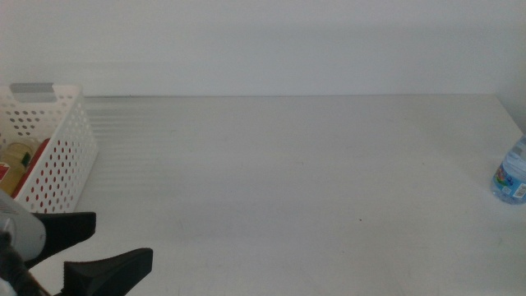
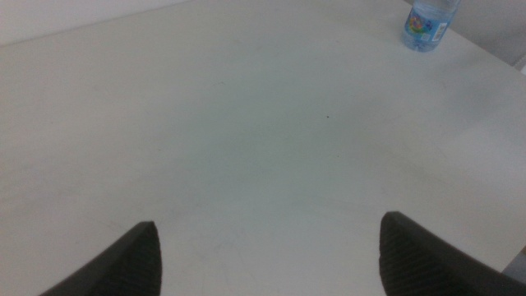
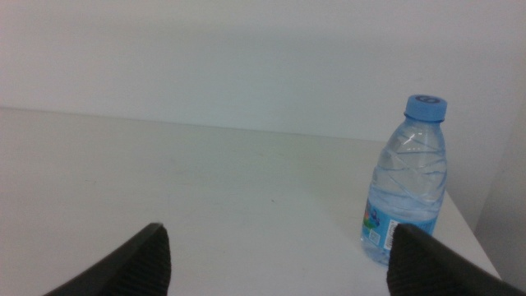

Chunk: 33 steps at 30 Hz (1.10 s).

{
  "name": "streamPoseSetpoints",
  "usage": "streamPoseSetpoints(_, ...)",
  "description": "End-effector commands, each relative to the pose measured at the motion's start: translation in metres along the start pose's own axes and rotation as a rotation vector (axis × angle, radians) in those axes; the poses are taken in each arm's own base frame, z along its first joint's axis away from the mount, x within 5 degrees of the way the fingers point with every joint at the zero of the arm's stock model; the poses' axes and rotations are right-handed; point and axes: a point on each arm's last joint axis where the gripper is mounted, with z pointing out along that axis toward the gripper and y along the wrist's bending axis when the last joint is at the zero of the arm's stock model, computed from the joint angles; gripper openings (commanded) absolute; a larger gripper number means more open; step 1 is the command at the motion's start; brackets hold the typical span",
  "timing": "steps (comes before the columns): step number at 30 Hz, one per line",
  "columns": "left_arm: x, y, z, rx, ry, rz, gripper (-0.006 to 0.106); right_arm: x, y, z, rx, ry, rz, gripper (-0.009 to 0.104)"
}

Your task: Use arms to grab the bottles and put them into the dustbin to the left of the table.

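A small clear water bottle (image 1: 513, 175) with a blue cap and blue label stands upright at the far right edge of the white table (image 1: 296, 181). It also shows in the right wrist view as the bottle (image 3: 408, 181), ahead of my open right gripper (image 3: 275, 251) and off to one side of it, not between the jaws. My left gripper (image 1: 105, 244) is open and empty at the near left, just in front of the white perforated dustbin (image 1: 62, 148). Inside the dustbin lie a yellowish bottle (image 1: 18, 154) and a red can (image 1: 33, 164). From the left wrist the water bottle (image 2: 427, 20) is far off.
The dustbin stands on the table's left end, its grey handle slot (image 1: 33, 89) at the far rim. The table's right edge runs just beyond the water bottle. A pale wall rises behind the table.
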Motion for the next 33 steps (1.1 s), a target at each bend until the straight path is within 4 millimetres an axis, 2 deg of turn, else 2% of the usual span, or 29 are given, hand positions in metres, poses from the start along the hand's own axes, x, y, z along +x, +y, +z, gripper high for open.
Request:
streamPoseSetpoints(1,-0.015,-0.003,-0.004,0.021,-0.100,-0.015,0.083,-0.021,-0.002,0.000,0.021,-0.100,-0.036,0.083)
streamPoseSetpoints(5,-0.015,-0.003,-0.004,0.021,-0.100,-0.015,0.083,-0.033,-0.003,0.008,0.020,-0.059,-0.025,0.083)
streamPoseSetpoints(11,-0.015,-0.003,-0.004,0.021,-0.100,-0.015,0.083,-0.031,-0.003,0.028,0.017,0.028,-0.082,0.083)
streamPoseSetpoints(23,-0.015,-0.003,-0.004,0.021,-0.100,-0.015,0.083,-0.032,-0.003,0.061,0.006,0.000,-0.122,0.083)
streamPoseSetpoints(33,-0.015,-0.003,-0.004,0.021,-0.100,-0.015,0.083,-0.015,-0.002,0.082,-0.005,0.097,-0.103,0.083)
